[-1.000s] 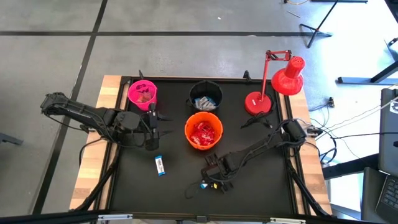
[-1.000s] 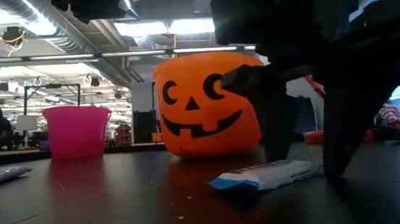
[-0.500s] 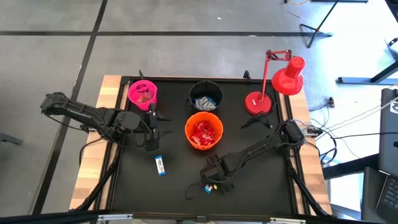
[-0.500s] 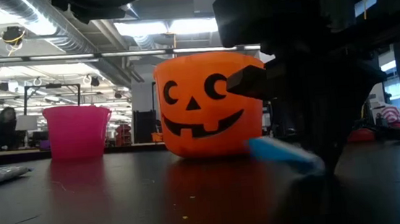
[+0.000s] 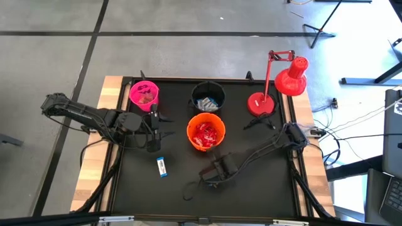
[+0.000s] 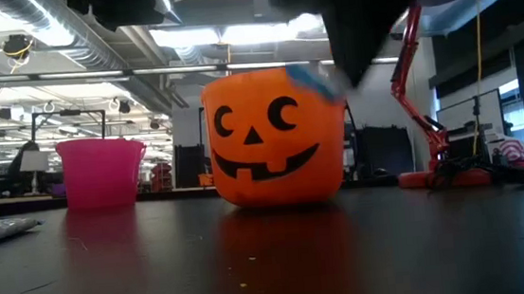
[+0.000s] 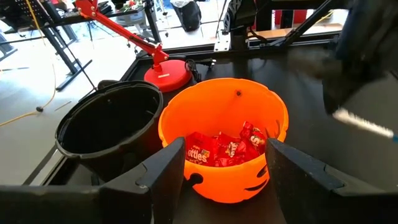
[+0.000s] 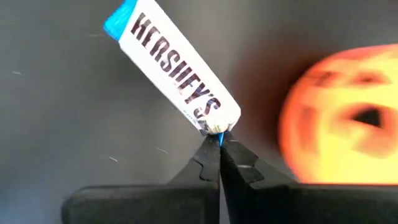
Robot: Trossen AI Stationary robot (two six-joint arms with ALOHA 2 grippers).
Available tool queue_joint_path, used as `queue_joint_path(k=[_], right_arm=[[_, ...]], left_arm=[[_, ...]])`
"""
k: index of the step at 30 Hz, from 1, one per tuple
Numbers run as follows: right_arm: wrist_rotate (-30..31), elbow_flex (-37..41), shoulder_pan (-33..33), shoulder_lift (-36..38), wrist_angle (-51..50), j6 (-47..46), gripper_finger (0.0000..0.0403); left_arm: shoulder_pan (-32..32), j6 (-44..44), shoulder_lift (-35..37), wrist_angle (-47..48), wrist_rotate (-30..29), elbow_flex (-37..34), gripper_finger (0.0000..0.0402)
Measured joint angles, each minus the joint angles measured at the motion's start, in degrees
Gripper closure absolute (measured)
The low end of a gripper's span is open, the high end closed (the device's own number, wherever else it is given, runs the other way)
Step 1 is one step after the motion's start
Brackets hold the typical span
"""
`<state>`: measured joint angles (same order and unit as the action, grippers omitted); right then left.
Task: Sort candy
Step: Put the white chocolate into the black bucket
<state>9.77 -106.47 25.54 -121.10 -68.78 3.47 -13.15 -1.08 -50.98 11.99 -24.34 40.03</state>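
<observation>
Blue-and-white, the bar (image 8: 171, 71) hangs from our right gripper (image 8: 219, 144), whose jaws are pinched fully together on one crimped end of the wrapper. In the high view that gripper (image 5: 210, 179) sits low of centre in the frame, just below the orange bucket (image 5: 205, 132); in the low view the bar (image 6: 316, 80) shows lifted off the table, in front of the bucket's upper right.

We judge the step to be the carry: the bar is picked and off the surface, not yet dropped. Blue-and-white wrappers already lie in the black bucket (image 5: 208, 96) at upper centre, so the next move likely calls for lifting over the orange one, which holds red packets (image 7: 221, 149), and letting go above the black rim. The thin pinch on the wrapper's edge could slip.

Our left gripper (image 5: 152, 133) waits left of centre, jaws spread wide and holding nothing. A second bar (image 5: 161, 166) lies on the table below it. The pink bucket (image 5: 144, 95) stands at upper left.

We work on a black mat (image 5: 251, 201) edged in pale wood, a red lamp (image 5: 276, 85) at its upper right, grey floor all round. Beyond it, the low view shows an open workshop with ceiling lights.
</observation>
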Motion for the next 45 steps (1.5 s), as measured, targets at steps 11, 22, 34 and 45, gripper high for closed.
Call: queue_joint_path(k=[11, 22, 34, 45], right_arm=[[26.07, -17.36, -1.67, 5.39, -10.30, 2.61, 0.0403], [31.64, -15.27, -16.86, 12.34, -5.81, -1.22, 0.0403], [19.14, 0.39, -34.98, 14.00, 10.10, 1.29, 0.0403], [16.20, 8.19, -39.60, 14.56, 12.86, -3.47, 0.0378]], left_arm=[[-1.26, 0.02, -0.02, 0.19, -0.02, 0.00, 0.0189], [-4.65, -0.27, 0.00, 1.28, -0.08, 0.00, 0.0189], [-8.11, -4.32, -0.02, 8.77, -1.83, 0.00, 0.0189], [-9.35, -4.87, -0.02, 8.46, -1.97, -0.02, 0.0189]])
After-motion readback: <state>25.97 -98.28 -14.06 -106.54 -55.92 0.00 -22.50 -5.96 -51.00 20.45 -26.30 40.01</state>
